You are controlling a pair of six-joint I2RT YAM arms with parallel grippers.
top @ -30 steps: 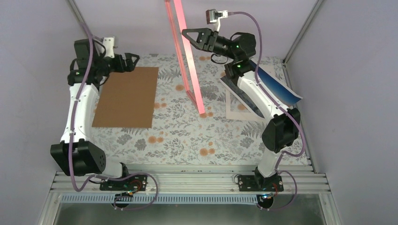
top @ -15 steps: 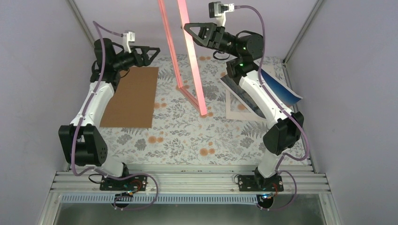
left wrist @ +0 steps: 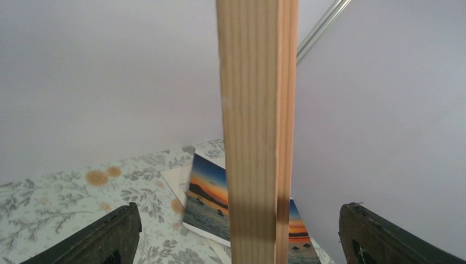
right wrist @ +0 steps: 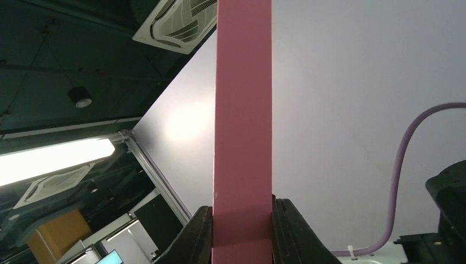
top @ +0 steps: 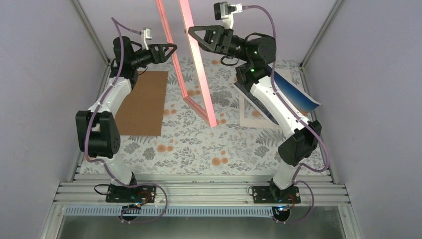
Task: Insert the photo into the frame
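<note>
The task is at the frame-handling step. The thin pink frame is held up on end over the middle of the desk, with one lower corner down near the floral surface. The overhead view does not settle whether that corner touches.

The right gripper is clenched on one long rail high up. In the right wrist view its fingers press both sides of the pink rail.

The left gripper is at the opposite rail with its fingers spread wide. In the left wrist view the frame's bare wooden face stands between the two fingertips, with a gap on each side, so nothing is grasped.

The frame's opening is empty. The sunset photo lies flat toward the far right corner of the desk, on top of a white mat board. From above, the right arm partly hides the photo, and one blue corner reaches toward the right edge. A brown cardboard sheet lies toward the far left corner.

Next, the left fingers would probably close on their rail. Both arms could then lay the frame flat, leaving a gripper free to fetch the photo.
</note>
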